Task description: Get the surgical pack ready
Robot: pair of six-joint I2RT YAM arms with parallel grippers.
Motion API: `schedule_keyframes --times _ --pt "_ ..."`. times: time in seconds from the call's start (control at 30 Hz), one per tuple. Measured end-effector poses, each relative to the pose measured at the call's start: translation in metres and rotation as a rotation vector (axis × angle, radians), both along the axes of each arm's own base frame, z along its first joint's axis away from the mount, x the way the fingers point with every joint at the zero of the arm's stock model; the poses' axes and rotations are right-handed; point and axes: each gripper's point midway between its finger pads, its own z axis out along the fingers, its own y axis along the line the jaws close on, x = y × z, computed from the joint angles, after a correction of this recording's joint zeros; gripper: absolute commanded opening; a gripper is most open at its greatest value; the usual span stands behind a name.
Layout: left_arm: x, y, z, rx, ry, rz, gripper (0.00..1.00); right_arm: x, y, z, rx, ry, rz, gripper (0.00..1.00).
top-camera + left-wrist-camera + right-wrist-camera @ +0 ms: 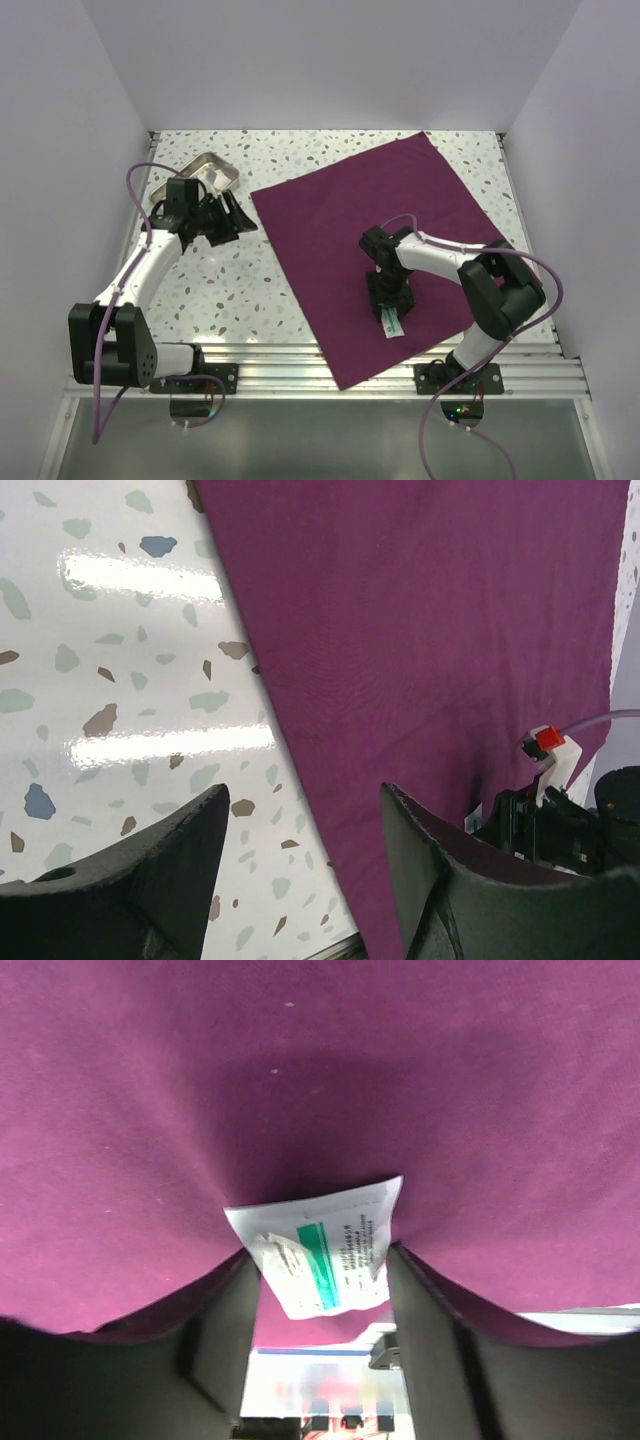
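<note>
Right pincer [320, 1253]: pointed down at the deep purple square fabric cloth [370, 190], which lies spread flat directly beneath it. The fingertips are low at the fabric. A white rectangular paper packet with a green stripe [340, 1230] lies on the cloth between the fingers, its side edges meeting both inner faces. Whether the packet is clamped cannot be told.

Left pincer [302, 795]: released, jaws wide, nothing between them, above the speckled terrazzo tabletop [230, 290]. The cloth's edge runs just ahead of its fingertips. A shallow metal tray [200, 160] sits behind its wrist, on the side away from the cloth.
</note>
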Motion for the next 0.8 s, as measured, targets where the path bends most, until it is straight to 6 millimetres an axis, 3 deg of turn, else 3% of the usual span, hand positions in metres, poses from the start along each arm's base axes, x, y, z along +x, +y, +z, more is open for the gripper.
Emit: schedule_keyframes --times 0.2,0.57,0.7,0.8 --pt "-0.005 -0.007 -0.003 -0.014 0.01 -0.027 0.66 0.0 0.0 0.0 -0.001 0.001 -0.008 0.44" --pt "-0.009 -0.015 -0.004 -0.029 0.018 -0.056 0.66 -0.001 0.001 0.005 0.005 -0.011 -0.01 0.52" --pt "-0.01 -0.016 -0.007 -0.035 0.028 -0.064 0.66 0.001 0.002 0.007 0.009 -0.015 -0.009 0.38" --pt "-0.01 -0.017 -0.01 -0.039 0.041 -0.069 0.66 0.004 0.004 0.008 0.015 -0.022 -0.011 0.37"
